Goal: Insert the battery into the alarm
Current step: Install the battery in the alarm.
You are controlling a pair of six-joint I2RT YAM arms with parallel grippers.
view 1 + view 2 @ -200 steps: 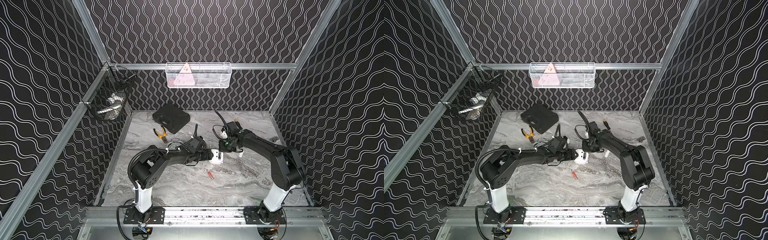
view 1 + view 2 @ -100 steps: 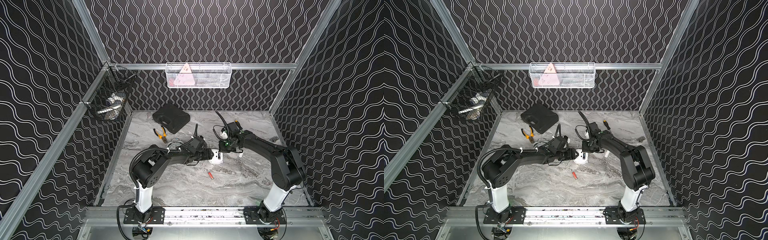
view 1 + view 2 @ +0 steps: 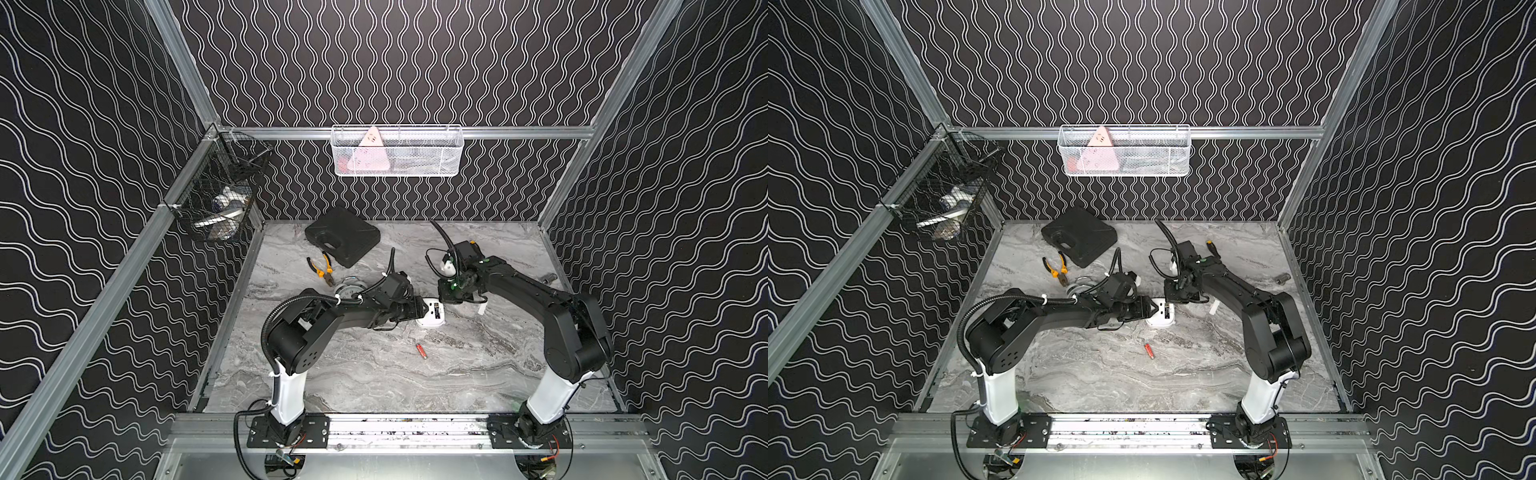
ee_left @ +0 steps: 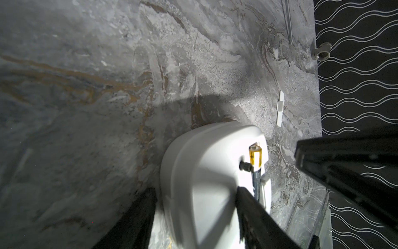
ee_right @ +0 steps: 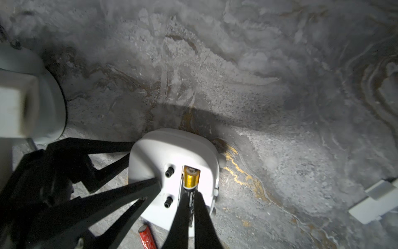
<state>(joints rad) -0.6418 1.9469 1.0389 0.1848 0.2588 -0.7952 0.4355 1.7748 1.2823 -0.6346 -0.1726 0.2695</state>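
Battery part-seated in alarm bay; insertion step in hand.

The battery (image 5: 191,179) is seen in the open bay on the back of the white alarm (image 5: 163,151), its dark end under the narrowed fingers of the right gripper (image 5: 191,202). The alarm lies face-down mid-table (image 5: 258,86), straddled by the left gripper (image 4: 196,189); whether it is clamped cannot be told. Next, as judged: the dark end is to be pressed flat.
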